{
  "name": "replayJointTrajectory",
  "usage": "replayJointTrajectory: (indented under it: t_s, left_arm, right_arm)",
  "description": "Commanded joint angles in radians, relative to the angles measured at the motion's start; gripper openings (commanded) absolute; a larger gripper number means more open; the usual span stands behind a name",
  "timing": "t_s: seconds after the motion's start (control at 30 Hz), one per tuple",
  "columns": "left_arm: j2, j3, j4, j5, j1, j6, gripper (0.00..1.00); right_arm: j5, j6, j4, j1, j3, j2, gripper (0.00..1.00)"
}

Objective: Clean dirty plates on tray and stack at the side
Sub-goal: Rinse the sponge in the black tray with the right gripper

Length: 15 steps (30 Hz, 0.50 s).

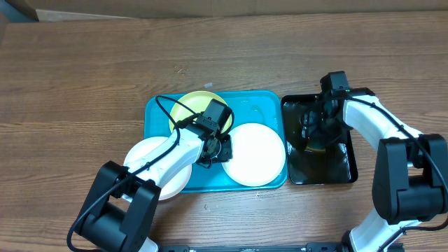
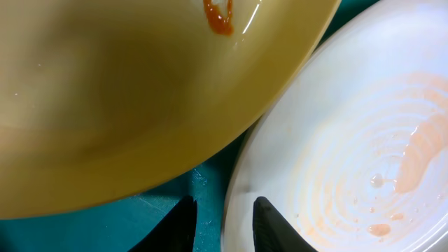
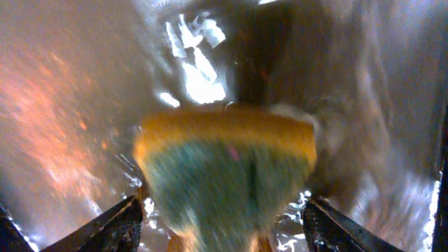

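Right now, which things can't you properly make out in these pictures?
- Overhead: the left arm covers part of the yellow-green plate and of the outer white plate.
- Left wrist: the bottom edge cuts off the left hand; whether it grips the smeared white plate at its rim is unclear.
- Right wrist: blur and glare; whether the right hand grips the sponge is unclear.

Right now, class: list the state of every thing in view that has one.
yellow plate: one red smear, dirty
white plate on tray: faint orange streaks, wet
sponge: wet, in black tray
left tool: open, astride white plate's rim
right tool: astride sponge, grip unclear
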State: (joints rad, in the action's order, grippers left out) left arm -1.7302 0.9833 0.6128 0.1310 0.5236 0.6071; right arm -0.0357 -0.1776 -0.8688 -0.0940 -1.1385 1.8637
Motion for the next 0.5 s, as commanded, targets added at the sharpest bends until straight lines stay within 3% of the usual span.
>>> replayJointTrajectory:
  t_s: [0.0, 0.07, 0.13, 0.2, 0.23, 0.27, 0.3, 0.47]
  left_arm:
    - [-0.011, -0.005, 0.001, 0.004, 0.000, -0.002, 0.29]
    - [-0.011, -0.005, 0.000, 0.004, 0.000, -0.002, 0.30]
    - [-0.011, -0.005, 0.000, 0.004, 0.000, -0.002, 0.30]
    - [-0.011, -0.005, 0.000, 0.004, 0.000, -0.002, 0.30]
    - [-0.011, -0.005, 0.000, 0.004, 0.000, -0.002, 0.31]
    - [-0.011, -0.005, 0.000, 0.004, 0.000, -0.002, 0.31]
    - [-0.011, -0.005, 0.000, 0.004, 0.000, -0.002, 0.32]
    - [-0.011, -0.005, 0.000, 0.004, 0.000, -0.002, 0.33]
  right_arm:
    - [-0.025, -0.010, -0.066, -0.003, 0.014, -0.002, 0.53]
    - [-0.027, -0.010, -0.090, -0.003, 0.014, -0.002, 0.33]
    - [-0.027, -0.010, -0.096, -0.003, 0.014, -0.002, 0.04]
    - [-0.026, -0.010, -0.095, -0.003, 0.014, -0.002, 0.04]
    - [-0.026, -0.010, -0.091, -0.003, 0.013, -0.002, 0.19]
    - [-0.025, -0.009, -0.085, -0.003, 0.012, -0.002, 0.53]
    - [-0.023, -0.008, -0.071, -0.001, 0.010, -0.002, 0.70]
    - [-0.003, -0.005, 0.028, 0.001, -0.002, -0.002, 0.81]
